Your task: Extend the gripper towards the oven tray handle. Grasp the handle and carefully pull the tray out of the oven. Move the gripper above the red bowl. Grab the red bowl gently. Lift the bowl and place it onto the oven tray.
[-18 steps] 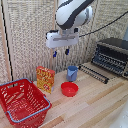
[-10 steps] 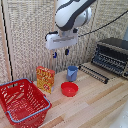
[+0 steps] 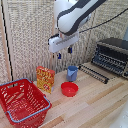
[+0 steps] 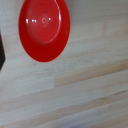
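Red against pale wood, the red bowl (image 3: 69,89) sits on the tabletop (image 3: 100,107) in the exterior view, beside the blue cup (image 3: 72,73) and apart from the tray (image 3: 93,73), which juts out in front of the oven (image 3: 112,56). High above hangs the gripper (image 3: 64,52), empty, its fingers apart; the bowl lies below it, a little toward the exterior view's right. The wrist view looks straight down on the red bowl (image 4: 44,30), off-centre in frame, one dark fingertip showing at the left edge, so I judge a small sideways shift, then descent.
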